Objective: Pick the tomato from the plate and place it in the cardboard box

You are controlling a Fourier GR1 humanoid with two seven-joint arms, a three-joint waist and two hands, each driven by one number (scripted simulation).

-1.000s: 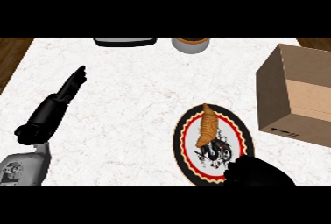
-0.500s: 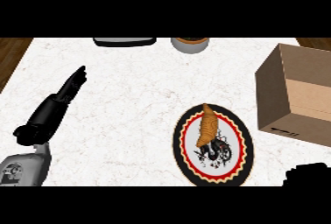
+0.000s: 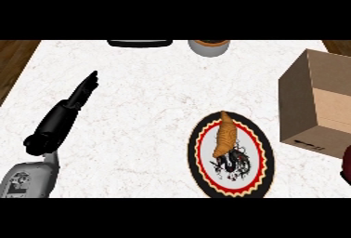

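A dark red rounded sliver, likely the tomato [image 3: 346, 160], shows at the view's right edge just below the cardboard box [image 3: 319, 104]. A bit of the black hand shows at its lower edge. The box stands open at the right of the counter, its opening turned up. The round plate [image 3: 264, 139], with a red and black rim, lies left of the box and carries an orange, horn-shaped food item [image 3: 225, 135] above a dark pattern. My left hand [image 3: 68, 104] rests at the left of the counter with straight fingers pointing up, holding nothing.
At the counter's far edge sit a flat dark object [image 3: 139, 42] and a round grey bowl [image 3: 209, 46]. Brown wood [image 3: 14, 56] shows beyond the counter's left edge. White marble lies between my left hand and the plate.
My right hand, which hovered over the plate's lower right a second ago, has moved right and almost out of the view. A dark red sliver now shows at the right edge. The left hand has stayed put.
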